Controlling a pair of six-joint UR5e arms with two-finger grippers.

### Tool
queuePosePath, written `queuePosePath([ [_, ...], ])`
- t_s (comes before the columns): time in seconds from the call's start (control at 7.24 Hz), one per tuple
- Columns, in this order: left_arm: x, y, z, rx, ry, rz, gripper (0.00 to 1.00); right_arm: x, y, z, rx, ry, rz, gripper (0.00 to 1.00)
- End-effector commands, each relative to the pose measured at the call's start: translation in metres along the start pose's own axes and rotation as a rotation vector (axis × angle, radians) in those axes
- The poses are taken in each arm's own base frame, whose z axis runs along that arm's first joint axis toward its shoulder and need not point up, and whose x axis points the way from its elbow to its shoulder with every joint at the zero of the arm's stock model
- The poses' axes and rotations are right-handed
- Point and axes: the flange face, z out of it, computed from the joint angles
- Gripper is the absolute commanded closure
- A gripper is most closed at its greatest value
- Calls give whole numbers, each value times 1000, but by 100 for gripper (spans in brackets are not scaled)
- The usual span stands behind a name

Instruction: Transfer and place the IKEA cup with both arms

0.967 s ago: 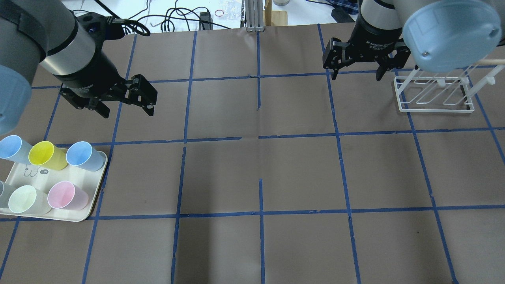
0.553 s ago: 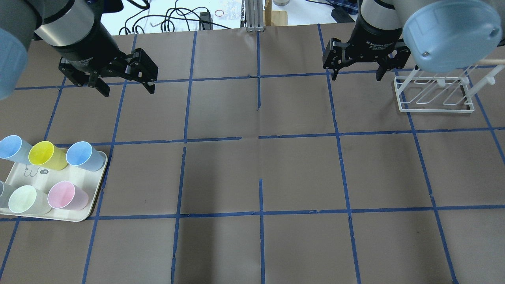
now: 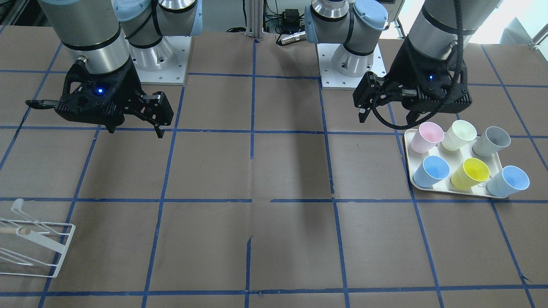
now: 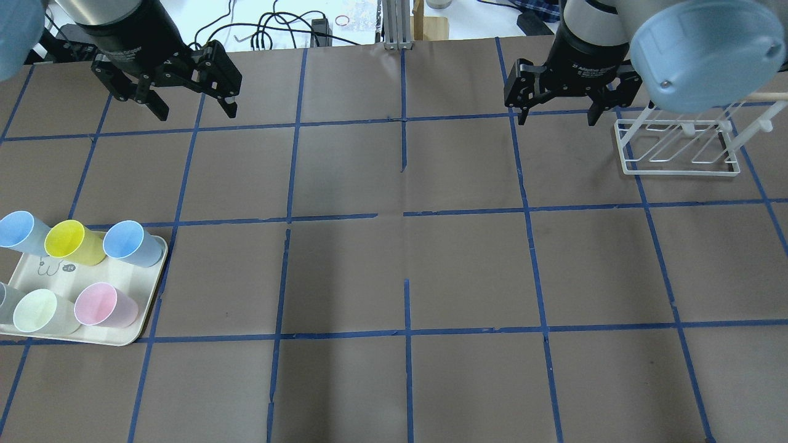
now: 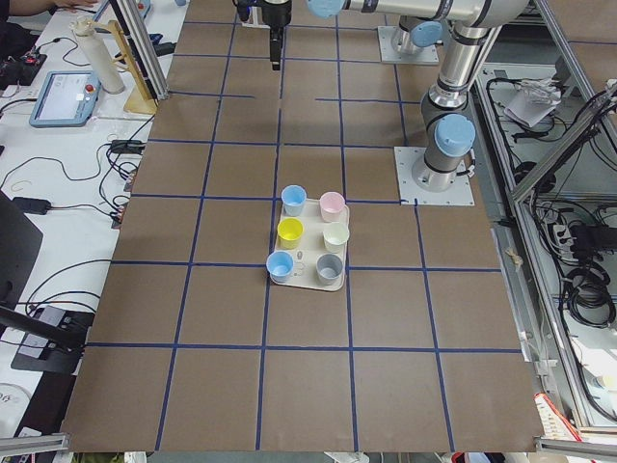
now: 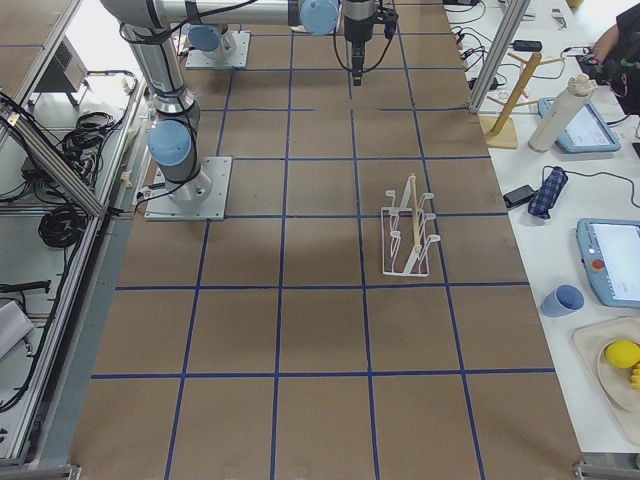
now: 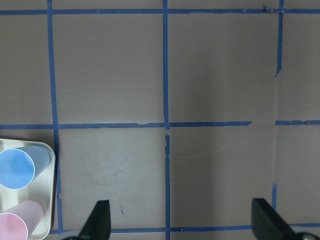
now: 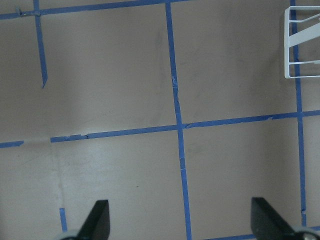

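The pale pink IKEA cup (image 4: 104, 304) stands upright at the near right corner of a cream tray (image 4: 28, 271), among other cups. It also shows in the front view (image 3: 426, 136) and at the bottom left of the left wrist view (image 7: 15, 227). My left gripper (image 4: 197, 112) is open and empty, high over the far left of the table, well away from the tray; in the front view it (image 3: 386, 117) is just behind the tray. My right gripper (image 4: 559, 120) is open and empty at the far right, beside the white wire rack (image 4: 677, 147).
The tray also holds two light blue cups (image 4: 132, 243), a yellow cup (image 4: 74, 242), a cream-white cup (image 4: 40, 311) and a grey cup (image 3: 492, 142). The brown table has a blue tape grid. Cables and clutter lie past the far edge.
My left gripper has moved toward the far edge of the table, farther from the tray, and stays open. The right arm and the cups have not moved.
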Motion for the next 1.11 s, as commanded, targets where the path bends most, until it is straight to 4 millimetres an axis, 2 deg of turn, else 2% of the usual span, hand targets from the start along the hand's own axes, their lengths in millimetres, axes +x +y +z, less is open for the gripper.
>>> queuePosePath([
  [0.0, 2, 1, 6, -20, 1, 20, 0, 0, 0, 0, 0, -1, 0, 0],
  [0.97, 3, 5, 6, -20, 4, 23, 0, 0, 0, 0, -2, -2, 0, 0],
])
